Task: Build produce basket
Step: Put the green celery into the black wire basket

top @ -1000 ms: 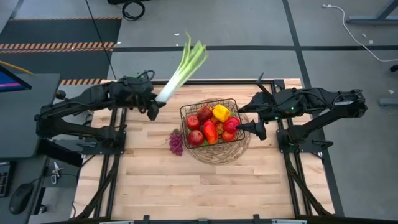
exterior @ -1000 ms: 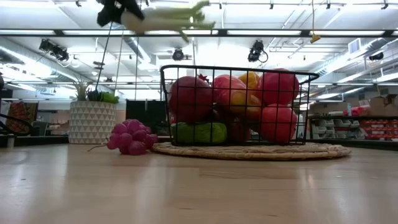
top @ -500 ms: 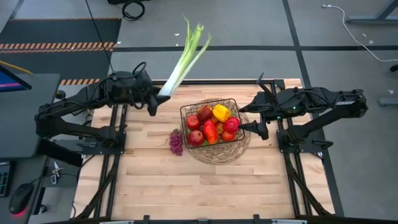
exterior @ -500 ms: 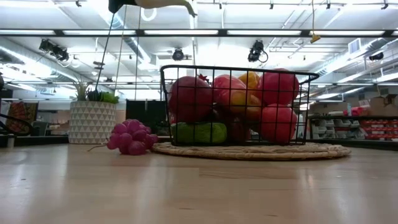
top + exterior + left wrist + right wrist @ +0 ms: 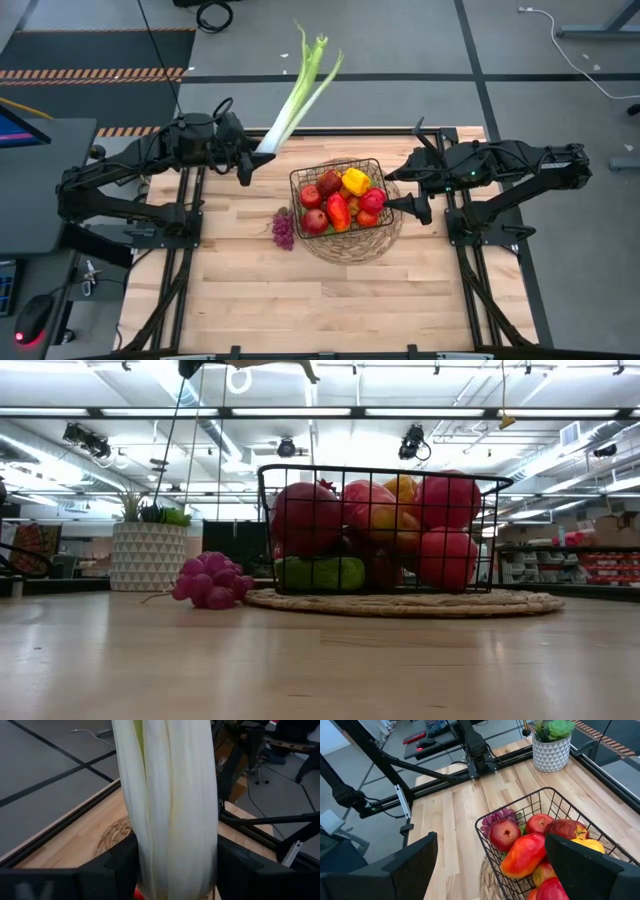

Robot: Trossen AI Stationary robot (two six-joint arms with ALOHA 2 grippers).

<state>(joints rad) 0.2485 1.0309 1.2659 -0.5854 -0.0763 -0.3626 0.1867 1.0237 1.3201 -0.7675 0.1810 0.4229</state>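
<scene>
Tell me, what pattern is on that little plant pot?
White plant pot with a grey triangle pattern, clearest in the right wrist view.

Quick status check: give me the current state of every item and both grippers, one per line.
Long white-green leek: lifted, clamped, off the table.
Left gripper: shut on the leek's white end.
Right gripper: open, empty, beside the basket.
Dark wire-mesh basket: upright on its wicker base, full of produce.
Purple grapes: on the table, outside the basket.
</scene>
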